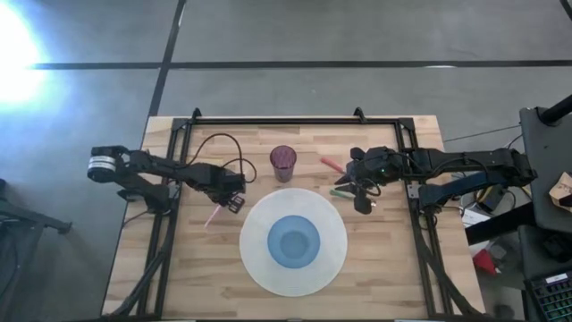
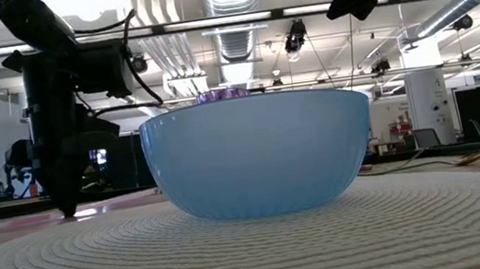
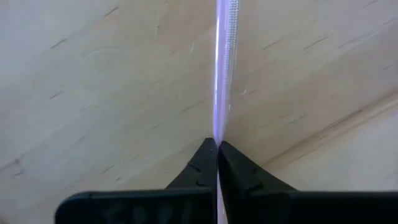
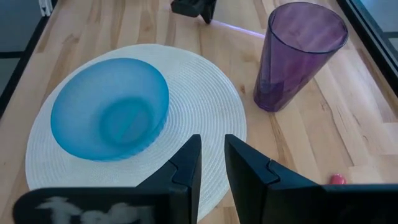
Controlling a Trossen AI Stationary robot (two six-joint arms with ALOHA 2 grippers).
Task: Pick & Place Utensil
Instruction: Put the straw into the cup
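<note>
A thin light-purple utensil (image 1: 213, 216) lies flat on the wooden table (image 1: 393, 268), left of the white round placemat (image 1: 259, 268). My left gripper (image 1: 234, 200) points straight down and is shut on it. The left gripper (image 4: 202, 9) also shows far off in the right wrist view, with the purple utensil (image 4: 239, 28) beside it. A blue bowl (image 1: 294, 241) rests by its base on the placemat. My right gripper (image 4: 211, 158) hangs high above the table's right side, open, with nothing between its fingers. My left gripper pinches the utensil's thin shaft (image 3: 218, 134) between its two fingertips (image 3: 202, 162), near the middle of its length. The fingers come from above, pointing down, and lie across the shaft. The utensil lies on the table, reaching out on both sides of the fingers.
A purple cup (image 1: 283, 163) stands upright behind the placemat. A red utensil (image 1: 331, 164) and a green one (image 1: 341, 190) lie on the table under the right arm. Black frame rails (image 1: 179, 170) run along the table's left, right and far sides.
</note>
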